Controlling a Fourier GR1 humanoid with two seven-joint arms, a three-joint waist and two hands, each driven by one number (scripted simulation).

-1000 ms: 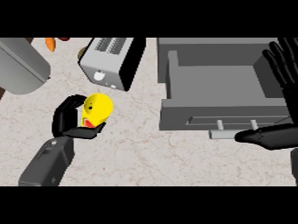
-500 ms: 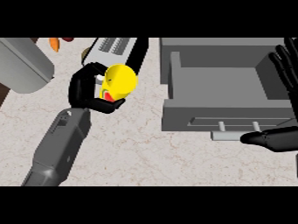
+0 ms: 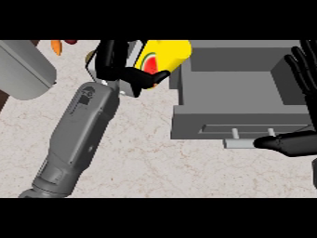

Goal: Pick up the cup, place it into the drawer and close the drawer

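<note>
- The left robot hand [image 3: 123, 69] at eleven o'clock curled round the yellow cup [image 3: 162, 54], just beside the open drawer [image 3: 240, 122].
- Best carried over the drawer wall before letting go.
- The right robot hand [image 3: 315, 79] rested open at three o'clock.

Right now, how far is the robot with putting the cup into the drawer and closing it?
Done: the left robot hand has the yellow cup picked up, clear of the counter. In hand: the cup is beside the left wall of the open drawer, not yet inside. Left: set it in and close the drawer. The right robot hand is open at the drawer's right side, its thumb near the handle.
</note>
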